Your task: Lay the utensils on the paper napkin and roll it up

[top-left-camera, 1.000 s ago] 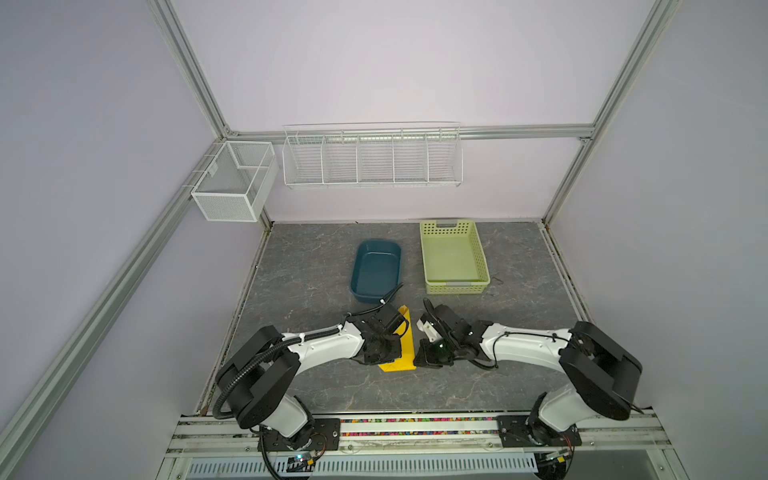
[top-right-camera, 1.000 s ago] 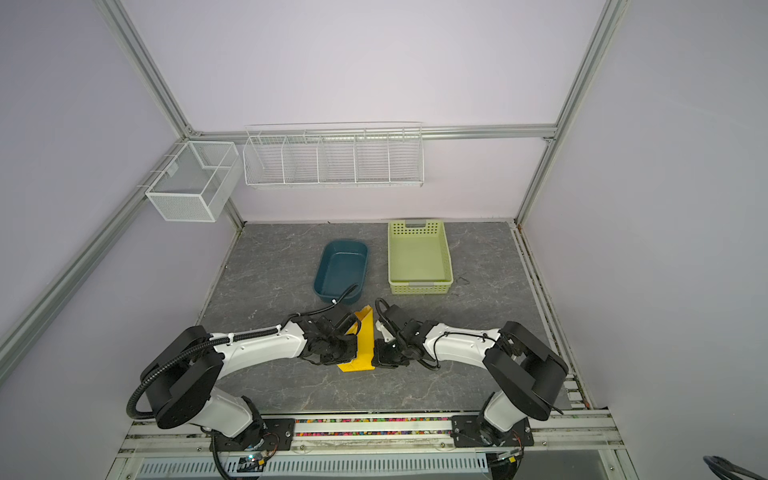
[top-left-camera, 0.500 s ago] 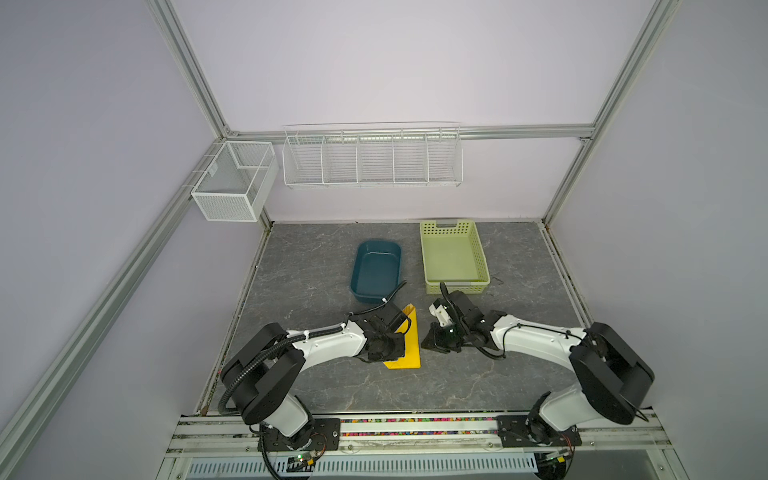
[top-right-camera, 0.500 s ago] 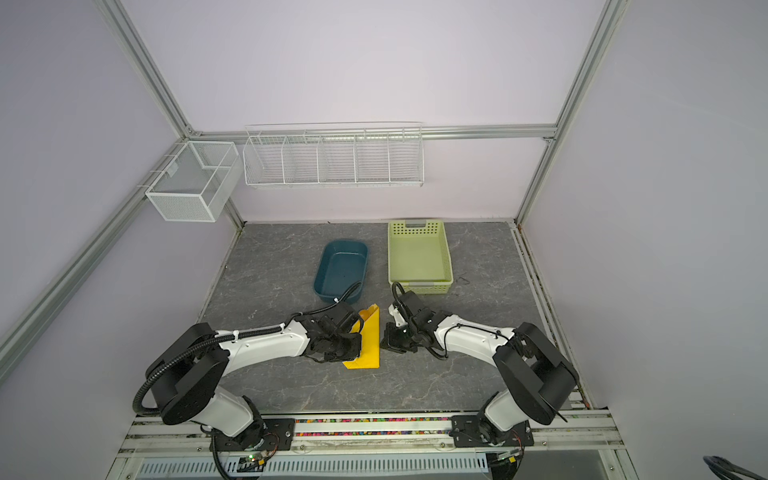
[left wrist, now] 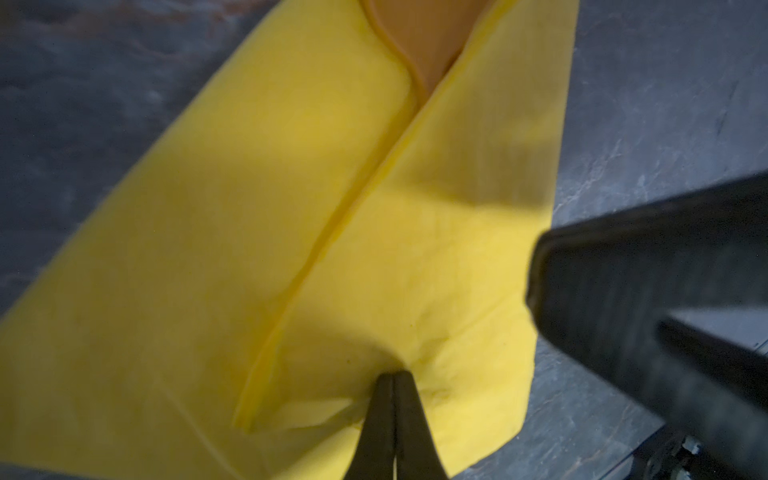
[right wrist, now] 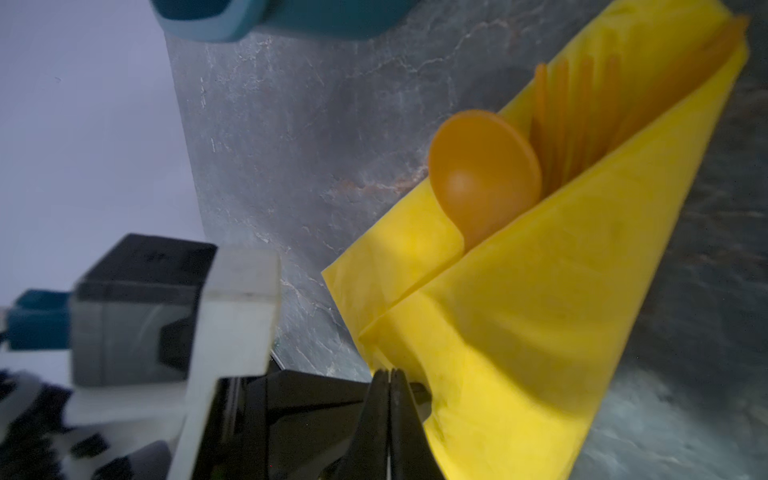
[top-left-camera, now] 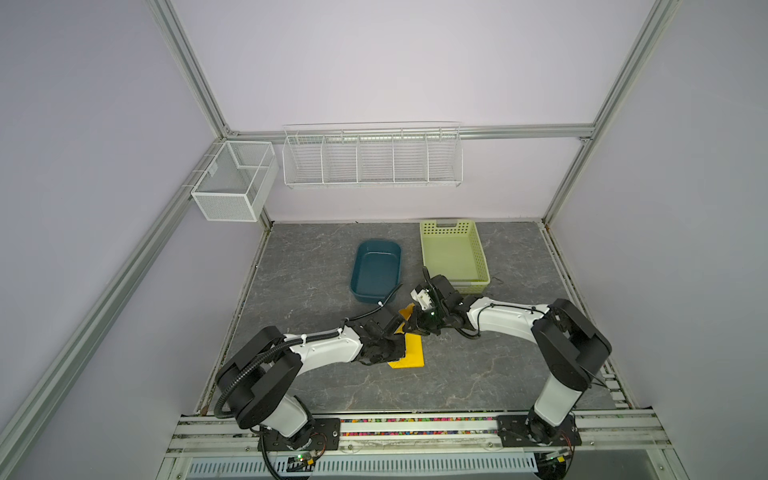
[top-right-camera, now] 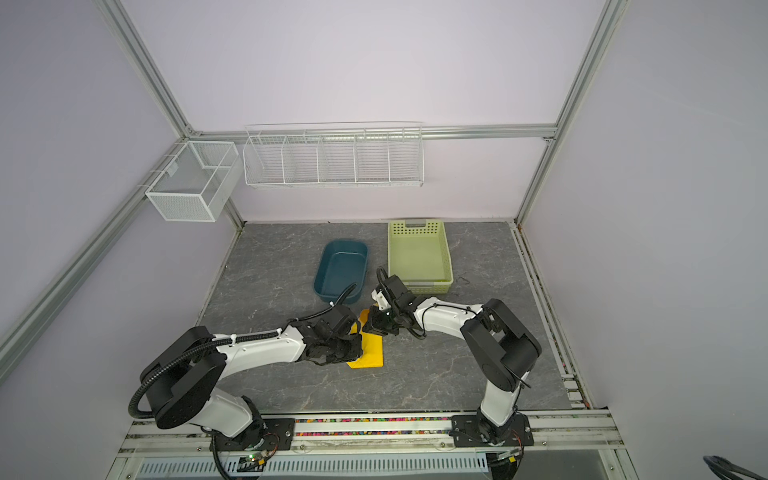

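Note:
The paper napkin (top-left-camera: 411,355) (top-right-camera: 370,353) lies folded over the utensils near the table's front middle. In the right wrist view the spoon's round bowl (right wrist: 484,174) and the fork's tines (right wrist: 569,112) stick out of the open end of the fold, with another orange piece (right wrist: 685,70) beside them. My left gripper (left wrist: 392,376) (top-left-camera: 397,347) is shut, its tips pressing into the napkin's top layer, which puckers around them. My right gripper (right wrist: 390,372) (top-left-camera: 411,328) is shut too, its tips at the folded edge of the napkin (right wrist: 519,332).
A dark blue tub (top-left-camera: 376,270) and a pale green basket (top-left-camera: 453,253) stand just behind the grippers. White wire racks (top-left-camera: 372,156) and a mesh box (top-left-camera: 235,180) hang on the walls. The two wrists sit very close together over the napkin.
The right gripper pulled away to the right, then came back left to the napkin's far part and closed fully. The left gripper stayed shut on the napkin.

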